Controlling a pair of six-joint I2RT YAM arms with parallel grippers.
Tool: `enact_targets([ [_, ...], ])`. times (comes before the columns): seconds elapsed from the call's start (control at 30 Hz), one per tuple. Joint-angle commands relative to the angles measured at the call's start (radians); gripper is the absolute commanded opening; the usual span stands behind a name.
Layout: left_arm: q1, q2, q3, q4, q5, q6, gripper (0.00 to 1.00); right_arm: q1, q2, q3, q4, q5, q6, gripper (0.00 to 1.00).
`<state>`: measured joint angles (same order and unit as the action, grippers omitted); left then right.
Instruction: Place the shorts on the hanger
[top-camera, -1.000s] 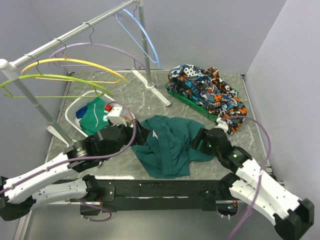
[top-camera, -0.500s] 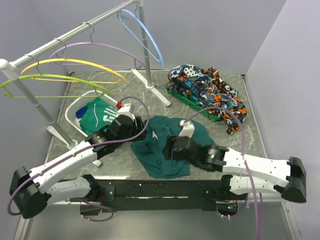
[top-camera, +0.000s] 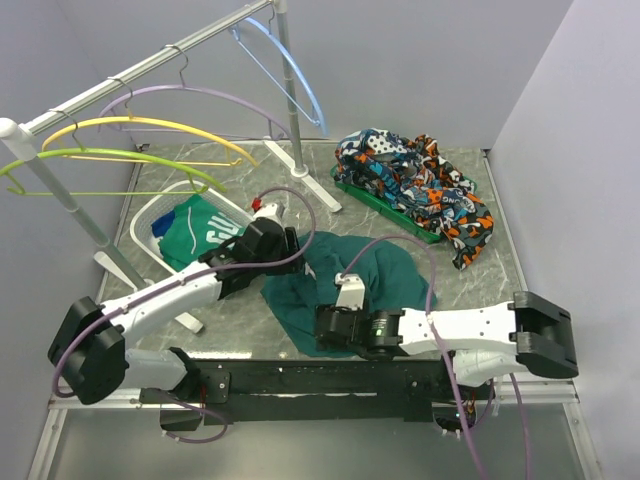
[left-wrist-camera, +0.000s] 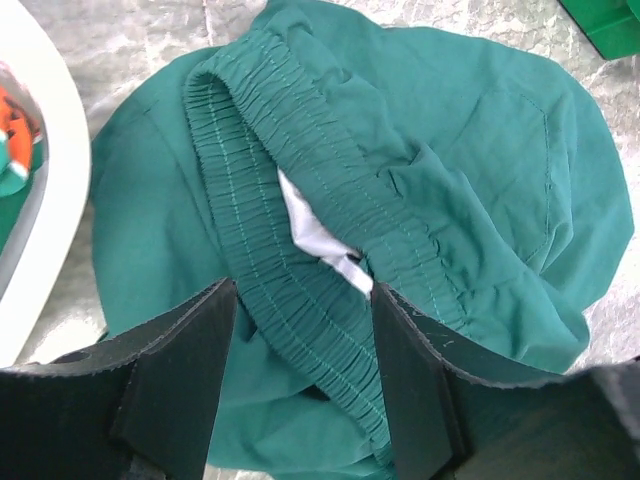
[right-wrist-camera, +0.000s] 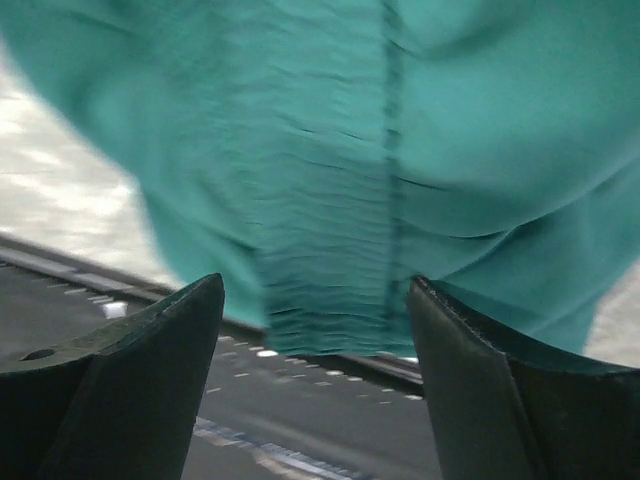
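Looks like the grab-the-waistband stage. The left gripper (left-wrist-camera: 303, 300) has its jaws spread and straddling the elastic waistband (left-wrist-camera: 300, 170) of the shorts (top-camera: 355, 275). The ruched band runs right through the gap between the two fingers, with a pale bit (left-wrist-camera: 320, 240) of label or drawstring just past the tips. I don't see the fabric bunching under pressure, so I'd call it not pinched yet.

The right gripper (right-wrist-camera: 315, 290) is also spread wide. The edge of the shorts nearest the arm bases sits just ahead of its fingertips, hanging into the gap, and neither finger seems to touch it. That view is blurry, though.

If I were doing this, I'd go down a touch on the left so both layers of the band end up inside the jaws, then squeeze on the elastic itself. The thin cloth next to it will probably just slide out. The right one should take the waistband too, well apart from the left, so the opening stretches flat when lifted. Grabbing a leg hem would just make a lump.

The hanger (top-camera: 300, 85) is well apart from both grippers, up on the rail (top-camera: 150, 70), above and far beyond the left gripper. The shorts lie crumpled on the table (top-camera: 470, 285) right under the left one.
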<state>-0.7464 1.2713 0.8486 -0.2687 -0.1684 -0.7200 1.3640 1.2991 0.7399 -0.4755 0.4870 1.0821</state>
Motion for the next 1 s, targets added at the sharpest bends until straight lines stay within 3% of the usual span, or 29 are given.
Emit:
enact_targets([
  [0.0, 0.002, 0.048, 0.055, 0.052, 0.021, 0.002, 0.61, -0.009, 0.026, -0.025, -0.024, 0.065, 0.081, 0.76],
  [0.03, 0.002, 0.054, 0.058, 0.052, 0.017, 0.004, 0.6, -0.016, 0.02, -0.033, -0.044, 0.074, 0.087, 0.68],
  [0.07, 0.002, 0.065, 0.058, 0.049, 0.015, 0.007, 0.56, -0.026, -0.01, -0.04, -0.054, 0.087, 0.09, 0.46],
  [0.1, 0.002, 0.071, 0.058, 0.049, 0.015, 0.011, 0.55, -0.046, -0.032, -0.048, -0.063, 0.091, 0.094, 0.35],
  [0.17, 0.002, 0.079, 0.06, 0.046, 0.01, 0.017, 0.54, -0.072, -0.114, -0.085, -0.083, 0.097, 0.091, 0.18],
  [0.23, 0.002, 0.083, 0.06, 0.036, 0.001, 0.033, 0.52, -0.126, -0.205, -0.114, -0.121, 0.104, 0.088, 0.09],
  [0.4, 0.001, 0.134, 0.102, 0.01, -0.055, 0.071, 0.44, -0.218, -0.378, -0.131, -0.207, 0.143, 0.062, 0.0],
  [0.67, 0.001, 0.287, 0.204, -0.013, -0.115, 0.088, 0.35, -0.261, -0.501, -0.109, -0.35, 0.177, 0.088, 0.0],
  [0.97, 0.001, 0.371, 0.233, -0.006, -0.188, 0.122, 0.38, -0.287, -0.6, -0.063, -0.423, 0.214, 0.062, 0.0],
])
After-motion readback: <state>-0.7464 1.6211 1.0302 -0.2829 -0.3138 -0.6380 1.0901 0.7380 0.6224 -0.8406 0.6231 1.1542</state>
